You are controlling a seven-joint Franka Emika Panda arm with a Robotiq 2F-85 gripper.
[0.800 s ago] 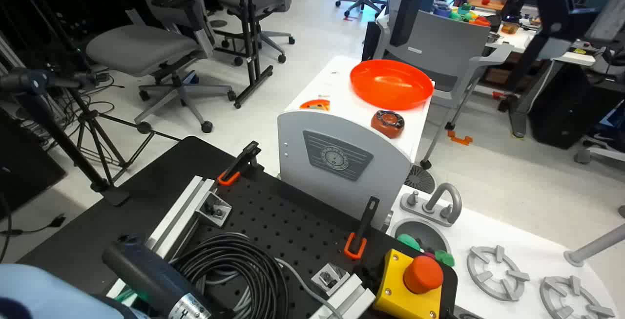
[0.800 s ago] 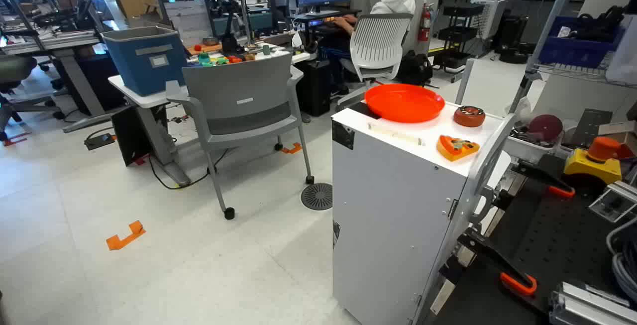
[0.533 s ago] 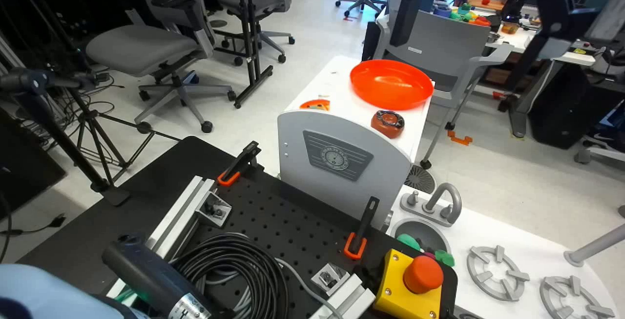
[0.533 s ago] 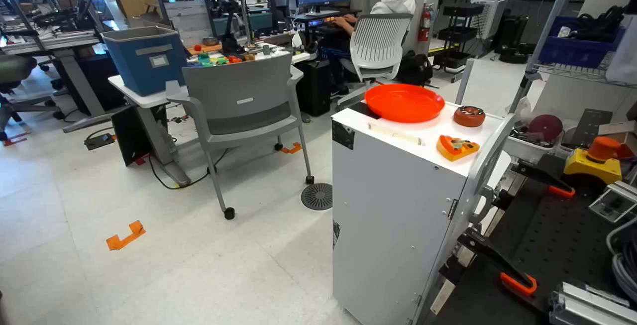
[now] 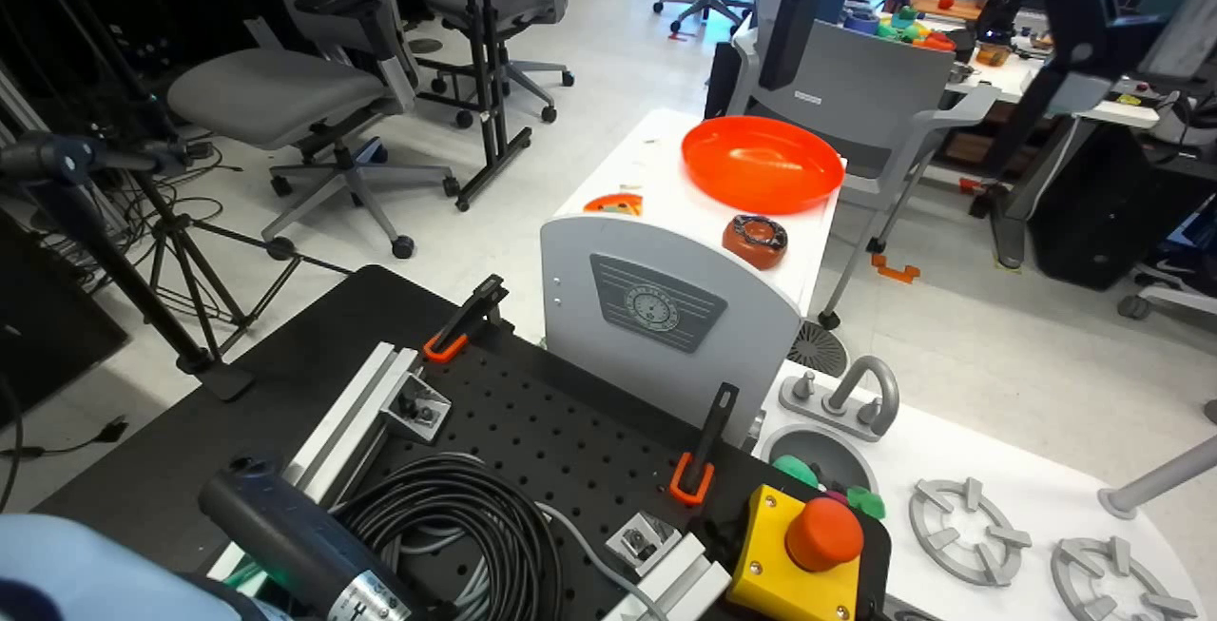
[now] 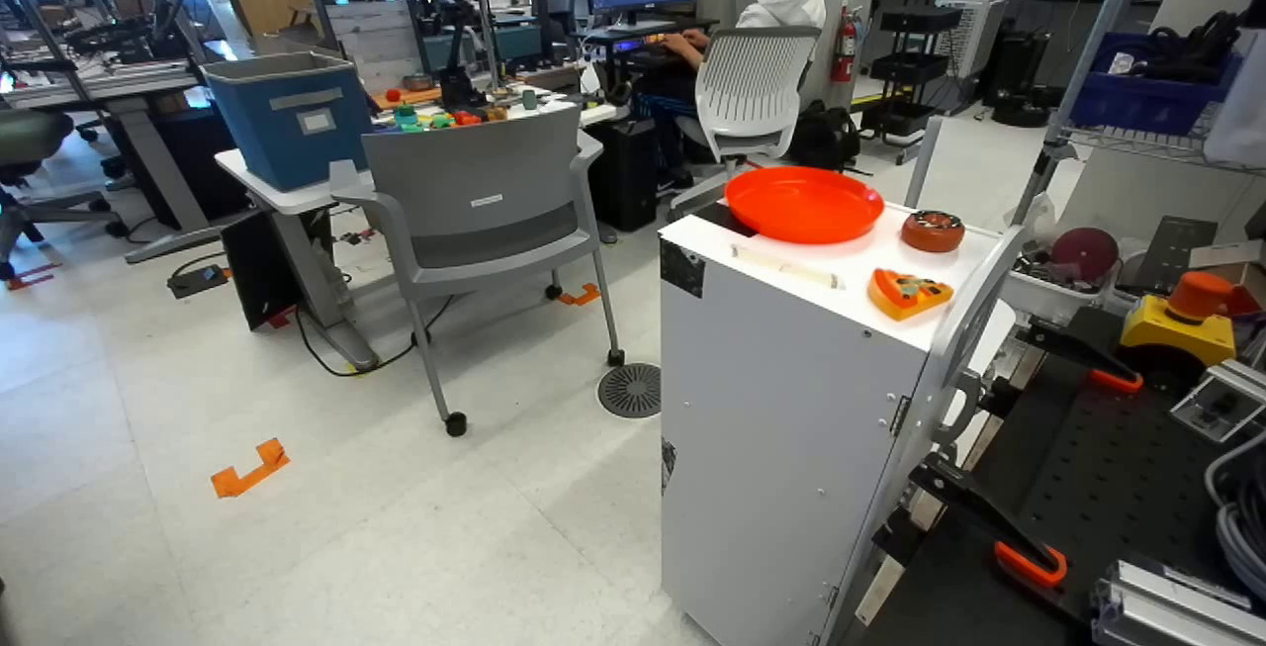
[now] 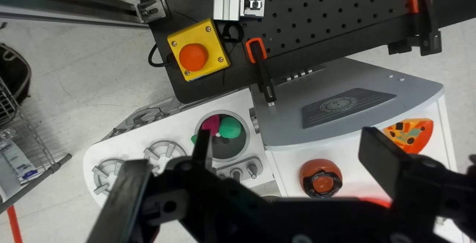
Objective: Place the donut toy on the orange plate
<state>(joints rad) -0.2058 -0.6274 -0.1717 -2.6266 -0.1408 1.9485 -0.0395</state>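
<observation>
Gripper (image 7: 286,144) spread wide, holding nothing. Donut toy (image 7: 320,178) lies below it; you can't judge the drop well. Likely light, firm, slick: pinch its outer sides.

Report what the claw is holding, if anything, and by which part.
Nothing is held: the claw stands open, its jaws empty, and the donut toy sits on the white cabinet top.

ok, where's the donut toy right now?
In an exterior view, the donut toy sits atop the white cabinet, just right of the orange plate and apart from it, with the pizza-slice toy nearer the camera.
</observation>
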